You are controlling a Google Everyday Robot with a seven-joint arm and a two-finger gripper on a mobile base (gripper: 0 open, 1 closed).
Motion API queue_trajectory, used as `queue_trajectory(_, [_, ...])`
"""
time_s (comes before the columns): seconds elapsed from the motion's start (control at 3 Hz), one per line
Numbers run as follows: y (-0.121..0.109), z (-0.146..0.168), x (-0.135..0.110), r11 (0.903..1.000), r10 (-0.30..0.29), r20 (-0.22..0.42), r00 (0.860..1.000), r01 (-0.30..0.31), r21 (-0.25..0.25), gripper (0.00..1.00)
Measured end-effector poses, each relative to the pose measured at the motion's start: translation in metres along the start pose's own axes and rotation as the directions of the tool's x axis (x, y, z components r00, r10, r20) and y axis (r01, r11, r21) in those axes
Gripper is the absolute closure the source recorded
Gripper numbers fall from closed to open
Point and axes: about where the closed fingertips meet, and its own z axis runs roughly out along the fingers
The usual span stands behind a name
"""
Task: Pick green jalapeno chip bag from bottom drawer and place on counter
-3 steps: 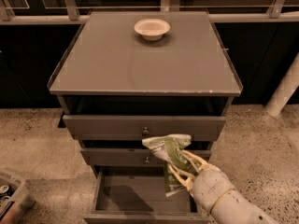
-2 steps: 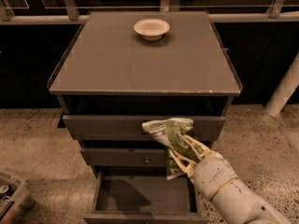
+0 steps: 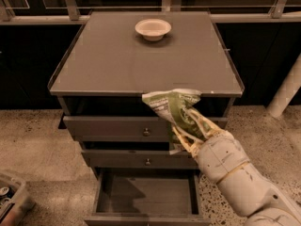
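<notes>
Speckled stone floor [image 3: 33, 140], dark glazed backdrop behind a metal rail. Grey cabinet, and its tabletop [image 3: 108, 60] is flat and matte with a thin raised lip. One white bowl [image 3: 153, 29] sits near the far edge, about centre. Bottom drawer [image 3: 146, 194] is pulled open, showing only its bare grey base. Two shallower knobbed drawers [image 3: 117, 126] above it.

Gripper [image 3: 188, 128] is in front of the cabinet, right of centre, level with the top drawer. Jaws are clamped on the lower half of the green jalapeno chip bag [image 3: 175, 108]. The bag is in the air, roughly upright. Its crumpled top overlaps the tabletop's front edge in this view and does not appear to rest on it.

Step in hand, by my reading: carry up and over onto the tabletop. To do it well:
- Raise until bag bottom and jaws clear the lip before going forward.
- Foil crushes and slips, so hold the grip steady.
- Set down on the open front stretch, well short of the bowl.
- Release only once the bag rests flat.
</notes>
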Motion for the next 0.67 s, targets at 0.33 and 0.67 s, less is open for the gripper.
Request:
queue_trajectory(0.33, [-0.0255,0.0054,-0.0349,0.9970,-0.058,0.050,0.997,0.056,0.053,1.00])
queue_trajectory(0.67, [-0.0255,0.0055,-0.0349,0.9970,-0.058,0.050,0.997,0.056,0.053,1.00])
